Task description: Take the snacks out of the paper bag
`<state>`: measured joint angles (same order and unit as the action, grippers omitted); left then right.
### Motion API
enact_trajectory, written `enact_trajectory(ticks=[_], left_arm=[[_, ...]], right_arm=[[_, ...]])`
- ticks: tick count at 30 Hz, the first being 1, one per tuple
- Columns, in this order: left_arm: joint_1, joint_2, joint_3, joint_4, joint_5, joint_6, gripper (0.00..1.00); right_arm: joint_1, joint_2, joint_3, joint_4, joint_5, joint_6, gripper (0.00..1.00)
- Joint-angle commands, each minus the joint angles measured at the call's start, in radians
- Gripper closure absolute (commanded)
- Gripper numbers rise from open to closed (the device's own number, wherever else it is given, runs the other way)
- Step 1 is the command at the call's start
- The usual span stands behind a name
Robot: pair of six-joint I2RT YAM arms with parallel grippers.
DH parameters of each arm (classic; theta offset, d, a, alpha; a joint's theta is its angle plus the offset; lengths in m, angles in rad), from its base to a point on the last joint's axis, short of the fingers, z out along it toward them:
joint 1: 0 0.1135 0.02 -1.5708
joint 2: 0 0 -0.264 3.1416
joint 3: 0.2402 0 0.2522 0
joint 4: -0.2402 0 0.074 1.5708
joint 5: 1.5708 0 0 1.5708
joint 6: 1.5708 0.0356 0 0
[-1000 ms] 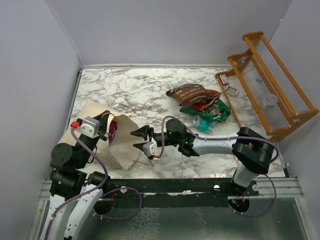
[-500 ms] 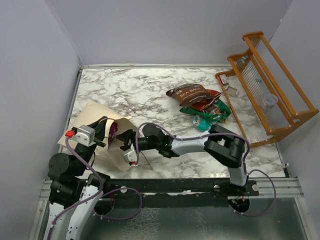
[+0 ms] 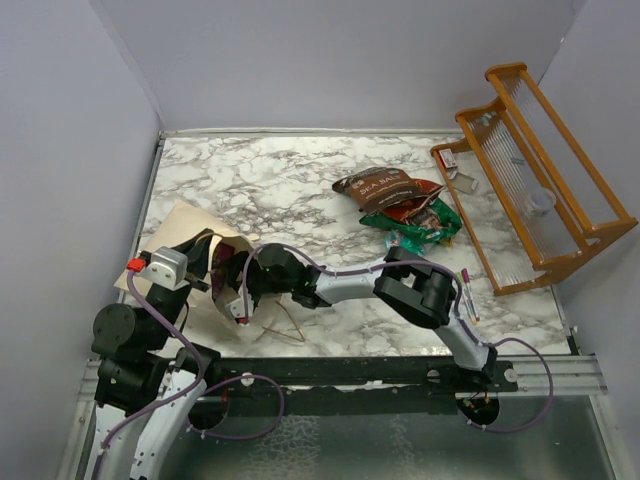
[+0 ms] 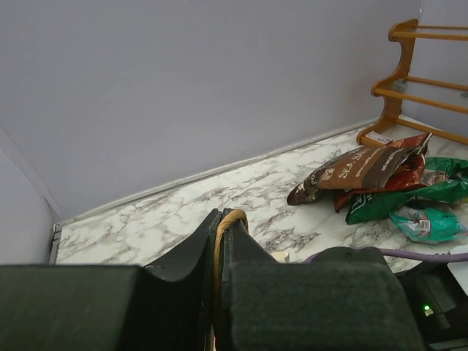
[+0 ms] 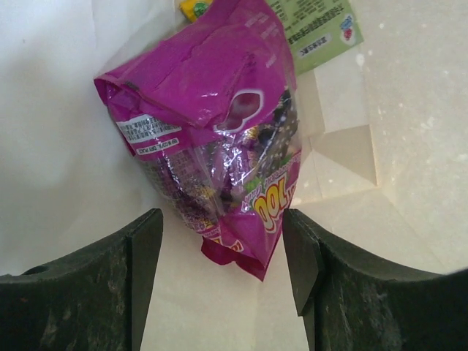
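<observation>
Nearest, the cord handle of the paper bag is pinched by the left gripper. Inside the bag, the purple packet is flanked by the spread right gripper. Farther, other snacks are piled on the table.

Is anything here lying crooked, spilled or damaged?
The paper bag lies tipped on its side, its cord handle pinched in the left gripper. The purple packet sits slanted inside it, in front of the open right gripper. Nothing looks spilled or torn.
</observation>
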<state>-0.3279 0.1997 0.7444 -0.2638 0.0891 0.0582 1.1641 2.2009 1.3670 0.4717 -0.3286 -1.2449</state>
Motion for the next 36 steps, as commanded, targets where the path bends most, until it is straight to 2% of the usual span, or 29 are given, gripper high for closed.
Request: enact_trajectory(ticks=[1, 14, 20, 23, 26, 29, 33, 36], left_arm=[[-0.003, 0.007, 0.037, 0.033, 0.035, -0.005, 1.0], [-0.003, 0.011, 0.043, 0.048, 0.053, -0.008, 1.0], [-0.003, 0.003, 0.044, 0.05, 0.04, -0.009, 1.0], [-0.003, 0.001, 0.046, 0.048, 0.04, -0.014, 1.0], [-0.003, -0.007, 0.042, 0.04, 0.036, -0.022, 1.0], [-0.003, -0.015, 0.036, 0.026, 0.022, -0.027, 1.0], [-0.003, -0.017, 0.018, 0.023, 0.01, -0.043, 1.0], [-0.003, -0.014, 0.003, 0.025, 0.008, -0.058, 1.0]], right_arm=[[0.006, 0.051, 0.073, -0.073, -0.018, -0.059, 0.34], [0.006, 0.195, 0.248, -0.182, 0.036, -0.106, 0.3], [0.005, 0.251, 0.318, -0.202, 0.045, -0.093, 0.32], [0.006, 0.267, 0.342, -0.175, 0.037, -0.058, 0.42], [0.006, 0.248, 0.319, -0.076, 0.021, 0.002, 0.67], [0.003, 0.22, 0.29, 0.029, 0.044, 0.06, 0.85], [-0.011, 0.167, 0.254, 0.119, 0.107, 0.116, 0.97], [-0.034, 0.105, 0.201, 0.144, 0.139, 0.157, 0.99]])
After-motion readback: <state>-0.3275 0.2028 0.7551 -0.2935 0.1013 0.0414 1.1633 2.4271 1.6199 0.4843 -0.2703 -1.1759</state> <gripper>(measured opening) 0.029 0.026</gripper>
